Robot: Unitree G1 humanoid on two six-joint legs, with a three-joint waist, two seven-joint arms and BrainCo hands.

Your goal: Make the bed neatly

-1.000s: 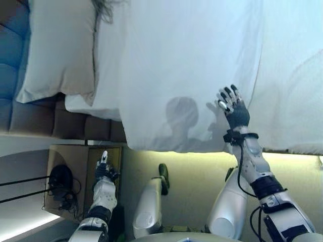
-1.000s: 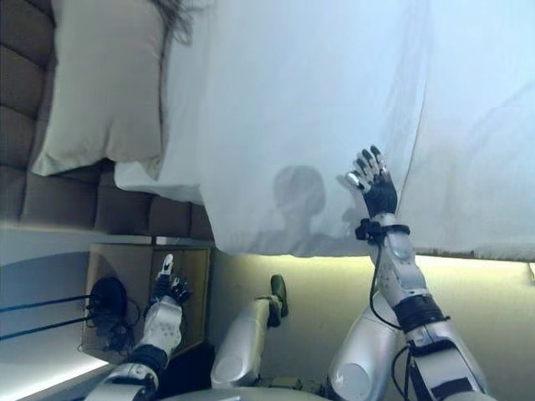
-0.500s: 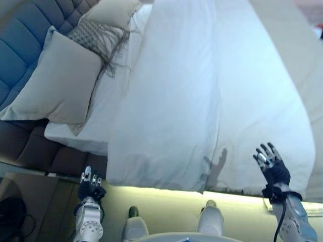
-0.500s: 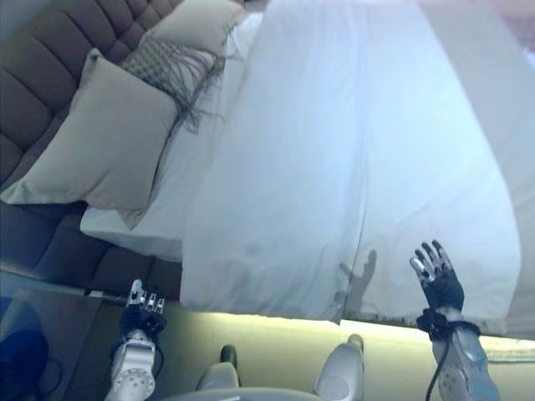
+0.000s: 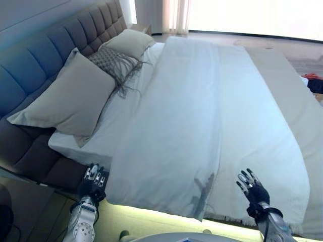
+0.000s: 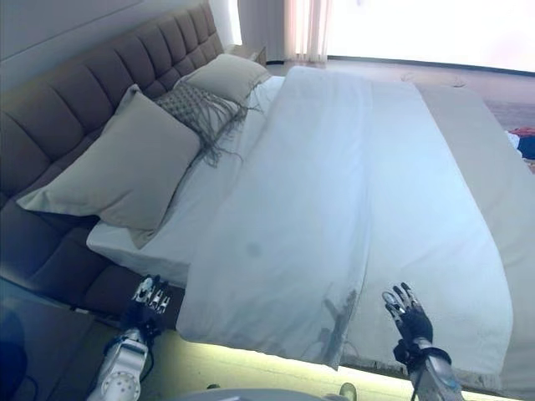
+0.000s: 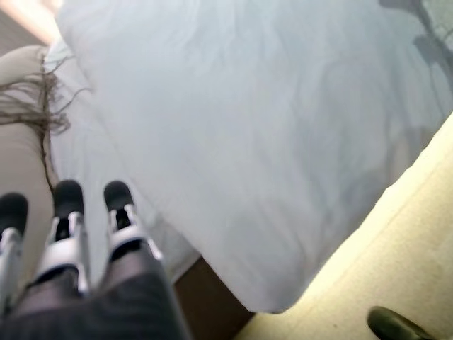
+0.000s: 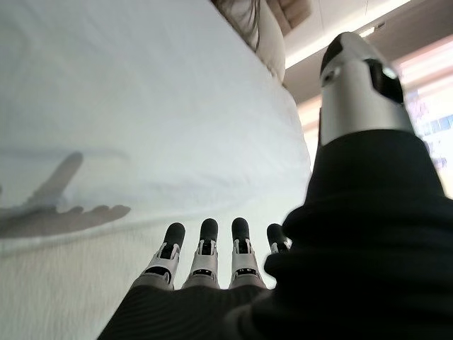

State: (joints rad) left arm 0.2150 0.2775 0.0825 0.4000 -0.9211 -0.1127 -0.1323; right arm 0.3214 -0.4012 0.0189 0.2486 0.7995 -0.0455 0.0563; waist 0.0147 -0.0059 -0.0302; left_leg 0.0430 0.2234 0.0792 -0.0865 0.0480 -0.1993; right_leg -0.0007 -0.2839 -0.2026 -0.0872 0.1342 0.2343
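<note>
A white duvet (image 5: 202, 116) lies spread over the bed, with a lengthwise fold ridge down its middle; its near edge hangs over the bed's side. A large beige pillow (image 5: 65, 98), a fringed grey cushion (image 5: 117, 63) and another beige pillow (image 5: 132, 43) lie at the head. My left hand (image 5: 92, 182) is open, with straight fingers (image 7: 67, 234), left of the duvet's near corner, touching nothing. My right hand (image 5: 252, 189) is open, its fingers (image 8: 205, 251) spread just above the near edge of the duvet, holding nothing.
A tufted dark headboard (image 5: 45, 55) runs along the left. A beige bed runner (image 5: 298, 101) covers the foot of the bed. A lit strip glows under the bed's edge (image 5: 151, 222). A tan nightstand (image 5: 20, 212) stands at lower left.
The camera has tilted up, so the whole bed now shows. My right hand has risen and stays open. My left hand stays open.
</note>
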